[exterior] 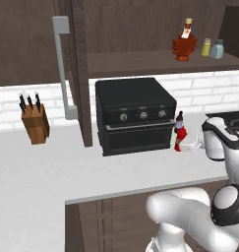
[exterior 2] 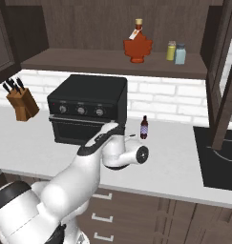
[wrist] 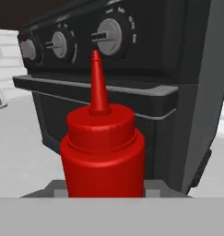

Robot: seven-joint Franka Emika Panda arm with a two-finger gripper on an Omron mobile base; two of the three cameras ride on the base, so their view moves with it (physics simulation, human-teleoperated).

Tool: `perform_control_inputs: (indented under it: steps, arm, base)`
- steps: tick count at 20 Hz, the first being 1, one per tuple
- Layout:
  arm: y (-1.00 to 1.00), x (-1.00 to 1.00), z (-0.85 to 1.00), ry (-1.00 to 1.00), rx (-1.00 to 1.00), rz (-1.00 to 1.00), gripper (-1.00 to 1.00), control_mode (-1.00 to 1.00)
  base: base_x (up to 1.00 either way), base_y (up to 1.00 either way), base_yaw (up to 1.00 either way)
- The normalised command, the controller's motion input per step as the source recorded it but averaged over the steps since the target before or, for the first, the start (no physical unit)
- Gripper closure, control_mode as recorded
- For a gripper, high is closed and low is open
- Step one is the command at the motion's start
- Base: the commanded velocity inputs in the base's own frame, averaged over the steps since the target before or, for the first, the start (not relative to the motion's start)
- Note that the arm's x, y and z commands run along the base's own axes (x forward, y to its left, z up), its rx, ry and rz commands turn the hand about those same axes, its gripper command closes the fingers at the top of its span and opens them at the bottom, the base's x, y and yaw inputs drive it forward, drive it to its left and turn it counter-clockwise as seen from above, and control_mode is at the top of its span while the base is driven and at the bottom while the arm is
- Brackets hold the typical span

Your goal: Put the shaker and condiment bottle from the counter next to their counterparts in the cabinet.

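Note:
The slim red condiment bottle [wrist: 102, 152] stands upright between my gripper's [wrist: 103, 188] fingers, its pointed nozzle up; the gripper is shut on it. In the left base view the condiment bottle [exterior: 178, 139] is at the right front corner of the black oven, with the gripper [exterior: 184, 144] reaching in from the right. Up in the dark wooden cabinet [exterior: 140, 63], the pale blue-grey shaker [exterior: 218, 49] stands beside the yellow-green shaker [exterior: 206, 47], and the squat red-brown bottle [exterior: 184, 43] is a little to their left.
A black countertop oven [exterior: 134, 115] sits right behind the held bottle. A small dark brown bottle [exterior 2: 144, 127] stands just beyond it. The cabinet door [exterior: 79, 74] with its grey bar handle [exterior: 62, 64] hangs open at left. A knife block [exterior: 35, 123] is far left, a cooktop [exterior 2: 222, 152] at right.

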Motion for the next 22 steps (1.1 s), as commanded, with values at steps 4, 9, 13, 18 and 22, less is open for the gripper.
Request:
perform_control_inputs:
  steps: [4, 9, 13, 18, 22]
  arm:
    - [0.00, 0.00, 0.59, 0.04, -0.07, -0.18, 1.00, -1.00]
    - [0.00, 0.00, 0.59, 0.10, -0.03, -0.19, 1.00, -1.00]
    - [-0.04, -0.11, 0.60, 0.05, 0.00, -0.23, 1.00, -1.00]
    - [-0.22, -0.32, 0.52, 0.04, 0.00, -0.25, 1.00, -1.00]
    - [-0.20, -0.18, 0.61, 0.03, 0.00, -0.27, 1.00, -1.00]
  base:
    - [0.00, 0.00, 0.00]
    - [0.00, 0.00, 0.00]
    - [0.00, 0.00, 0.00]
    - [0.00, 0.00, 0.00]
    - [0.00, 0.00, 0.00]
